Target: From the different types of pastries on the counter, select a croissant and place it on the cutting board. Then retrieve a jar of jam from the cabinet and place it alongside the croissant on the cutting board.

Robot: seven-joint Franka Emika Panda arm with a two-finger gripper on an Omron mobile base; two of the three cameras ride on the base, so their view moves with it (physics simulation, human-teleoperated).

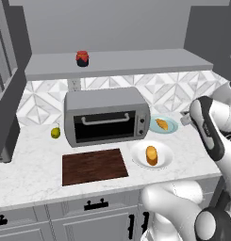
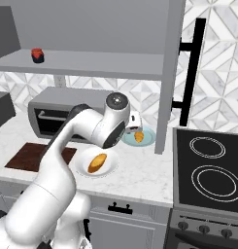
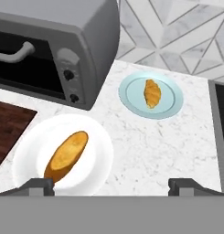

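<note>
A white robot arm hovers over the marble desk (image 1: 32, 174), fingers (image 3: 40, 185) spread wide, holding nothing. The croissant (image 3: 152, 93) lies on a pale blue plate (image 3: 173, 107) beside the toaster oven (image 1: 106, 116). The cutting board (image 1: 93, 166) sits bare.

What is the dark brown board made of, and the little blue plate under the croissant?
The cutting board looks like wood with a matte finish: dark brown, with streaky grain lines along it. The blue plate under the croissant looks like glazed ceramic or maybe glass: pale, smooth, with a slightly shiny raised rim. As a rendered scene, the look leaves that open.
</note>
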